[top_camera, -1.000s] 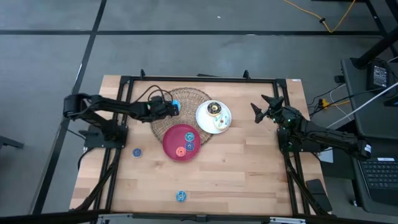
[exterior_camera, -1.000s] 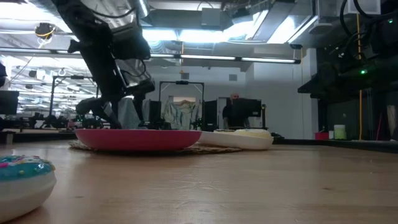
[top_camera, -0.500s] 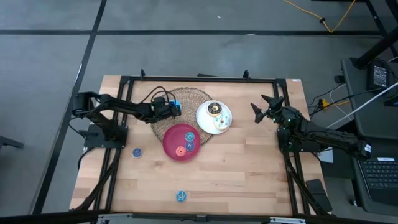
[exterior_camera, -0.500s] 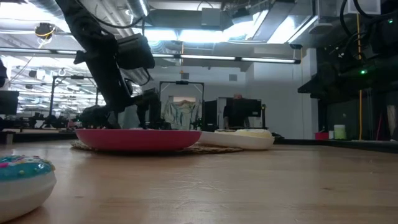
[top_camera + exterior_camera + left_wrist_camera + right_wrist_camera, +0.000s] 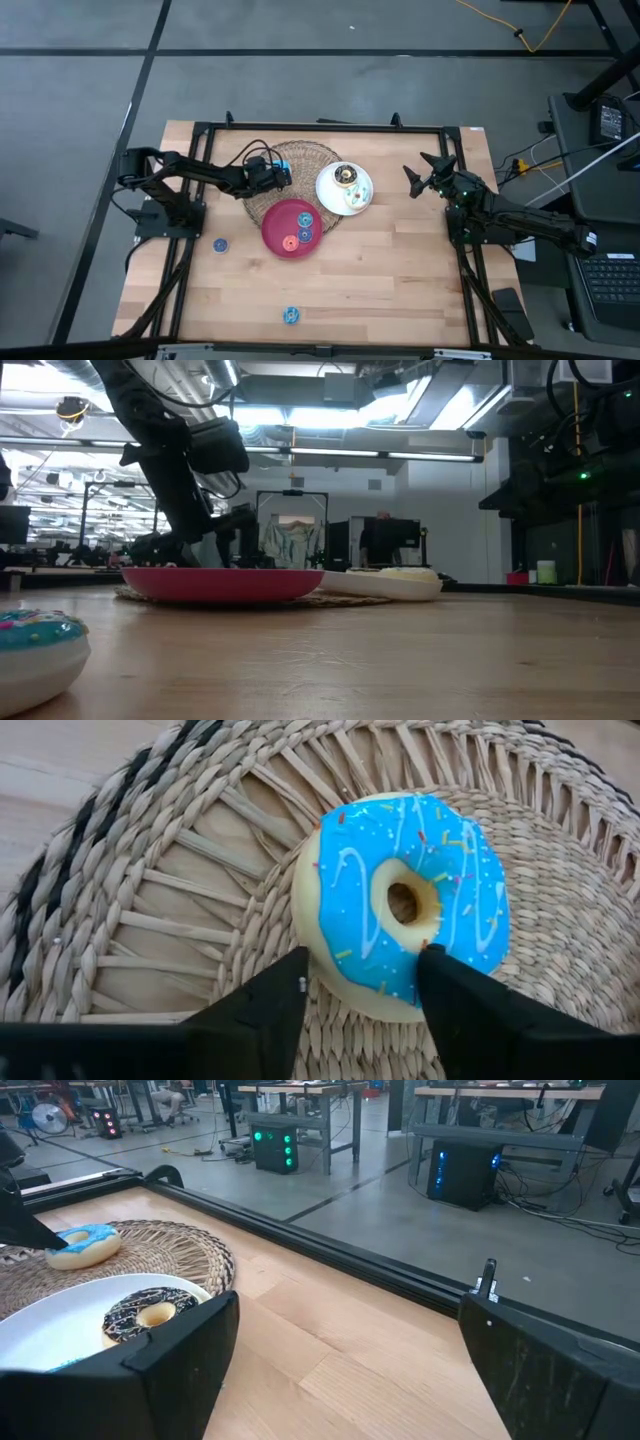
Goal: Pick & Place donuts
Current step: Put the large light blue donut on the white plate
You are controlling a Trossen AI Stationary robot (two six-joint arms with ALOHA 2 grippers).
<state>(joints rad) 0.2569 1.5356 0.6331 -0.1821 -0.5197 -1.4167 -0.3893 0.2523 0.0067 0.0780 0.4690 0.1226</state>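
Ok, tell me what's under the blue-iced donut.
The blue-iced donut lies on the wicker mat, with the left gripper's jaws either side of its near edge. The weave beneath the donut is covered.
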